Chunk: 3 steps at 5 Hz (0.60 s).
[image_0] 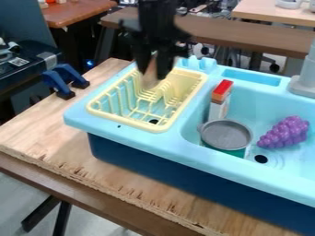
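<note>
The black gripper (152, 69) hangs over the back part of the pale yellow dish rack (126, 120), which sits in the left side of the light blue sink unit (80, 120). Between its two fingers is a blurred tan object (149, 79), upright and low over the rack's slots; whether its bottom touches the rack I cannot tell. To the right, in the basin, are a grey round pan or lid (226, 135), a box with a red top (222, 90) and a bunch of purple grapes (286, 132).
A grey faucet base (302, 86) stands at the unit's back right. Blue clamps (64, 79) grip the wooden table (37, 133) left of the unit. A brown bench (246, 34) runs behind.
</note>
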Motion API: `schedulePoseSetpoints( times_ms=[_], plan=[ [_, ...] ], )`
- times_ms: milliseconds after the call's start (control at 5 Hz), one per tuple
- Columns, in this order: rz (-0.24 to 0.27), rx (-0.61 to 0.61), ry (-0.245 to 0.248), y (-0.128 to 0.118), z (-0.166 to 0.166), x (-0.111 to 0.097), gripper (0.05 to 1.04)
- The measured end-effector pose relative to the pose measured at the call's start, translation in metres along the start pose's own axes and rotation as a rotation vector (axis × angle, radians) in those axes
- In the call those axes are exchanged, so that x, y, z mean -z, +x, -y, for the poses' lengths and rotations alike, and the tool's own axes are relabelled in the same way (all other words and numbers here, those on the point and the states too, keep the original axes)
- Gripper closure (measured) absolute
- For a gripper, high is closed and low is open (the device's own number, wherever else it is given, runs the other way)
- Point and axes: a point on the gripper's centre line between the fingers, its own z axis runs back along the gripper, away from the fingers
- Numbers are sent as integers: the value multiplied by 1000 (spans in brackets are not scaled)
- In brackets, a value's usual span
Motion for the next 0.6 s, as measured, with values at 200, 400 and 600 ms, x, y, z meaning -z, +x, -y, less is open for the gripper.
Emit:
schedulePoseSetpoints(
  times_ms=[200, 400, 600],
  plan=[
    [161, 101, -99, 14, 34, -26, 626],
    [157, 118, -198, 13, 68, -28, 626],
    [128, 204, -280, 5, 114, -28, 626]
  ],
)
